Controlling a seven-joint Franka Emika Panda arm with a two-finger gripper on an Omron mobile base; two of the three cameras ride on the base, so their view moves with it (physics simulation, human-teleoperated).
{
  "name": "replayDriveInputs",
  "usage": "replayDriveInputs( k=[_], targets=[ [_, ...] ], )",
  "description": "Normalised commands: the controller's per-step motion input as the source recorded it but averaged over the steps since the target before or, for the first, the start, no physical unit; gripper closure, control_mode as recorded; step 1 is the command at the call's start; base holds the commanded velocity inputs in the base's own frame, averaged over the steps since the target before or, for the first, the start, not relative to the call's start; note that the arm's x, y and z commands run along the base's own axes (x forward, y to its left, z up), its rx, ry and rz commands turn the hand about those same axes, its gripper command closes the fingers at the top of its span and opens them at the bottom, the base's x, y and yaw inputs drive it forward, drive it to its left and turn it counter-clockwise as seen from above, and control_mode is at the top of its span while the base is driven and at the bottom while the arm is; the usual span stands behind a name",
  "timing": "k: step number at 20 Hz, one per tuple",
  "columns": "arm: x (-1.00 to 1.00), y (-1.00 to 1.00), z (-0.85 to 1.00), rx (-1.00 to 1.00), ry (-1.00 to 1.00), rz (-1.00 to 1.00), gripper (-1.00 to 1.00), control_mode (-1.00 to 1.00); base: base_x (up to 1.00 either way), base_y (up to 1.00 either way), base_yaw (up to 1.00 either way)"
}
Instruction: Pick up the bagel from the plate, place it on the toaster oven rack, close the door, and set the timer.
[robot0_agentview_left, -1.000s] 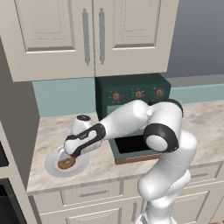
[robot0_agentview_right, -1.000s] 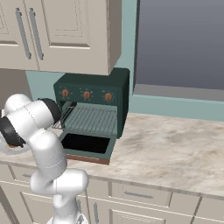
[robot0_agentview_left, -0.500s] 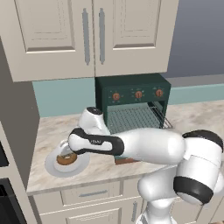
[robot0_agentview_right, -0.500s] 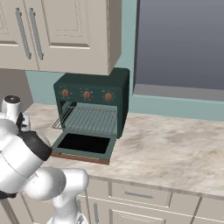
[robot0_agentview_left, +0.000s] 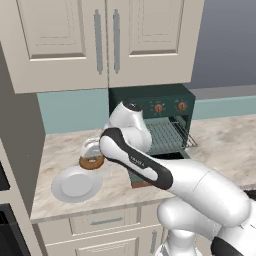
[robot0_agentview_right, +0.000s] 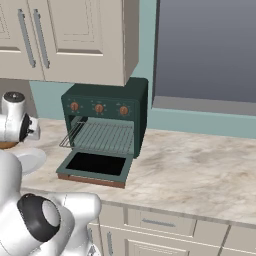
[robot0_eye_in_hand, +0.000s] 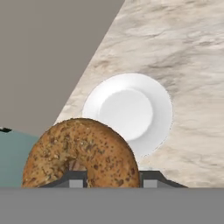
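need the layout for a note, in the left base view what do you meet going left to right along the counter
plate → bagel, held in the gripper above the plate's right edge → toaster oven rack

The plate (robot0_agentview_left: 76, 184) lies on the surface (robot0_agentview_left: 65, 150), left of the oven (robot0_agentview_left: 152, 107). The bagel (robot0_agentview_left: 92, 162) hangs in the tool (robot0_agentview_left: 93, 161) above the plate's far right edge. The door (robot0_agentview_right: 95, 166) lies flat before the rack (robot0_agentview_right: 102, 136).

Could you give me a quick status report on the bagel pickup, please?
Gripper shut on bagel, lifted clear of plate. Oven door open, rack bare. Nothing blocking the path.
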Motion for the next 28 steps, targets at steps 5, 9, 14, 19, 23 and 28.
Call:
replayDriveInputs(
  k=[5,9,14,19,23,28],
  targets=[
    [0.00,-1.00,0.80,-0.05,-0.01,-0.07,1.00,-1.00,0.00,0.00,0.00],
    [0.08,-1.00,0.48,-0.03,-0.01,-0.06,1.00,-1.00,0.00,0.00,0.00],
    [0.06,-1.00,0.06,0.00,0.00,-0.06,1.00,-1.00,0.00,0.00,0.00],
    [0.12,-0.99,-0.05,0.00,-0.06,-0.03,1.00,-1.00,0.00,0.00,0.00],
    [0.32,-0.92,-0.07,0.00,-0.05,-0.03,1.00,-1.00,0.00,0.00,0.00],
    [0.46,-0.67,-0.22,0.00,0.00,-0.05,1.00,-1.00,0.00,0.00,0.00]
  ],
)
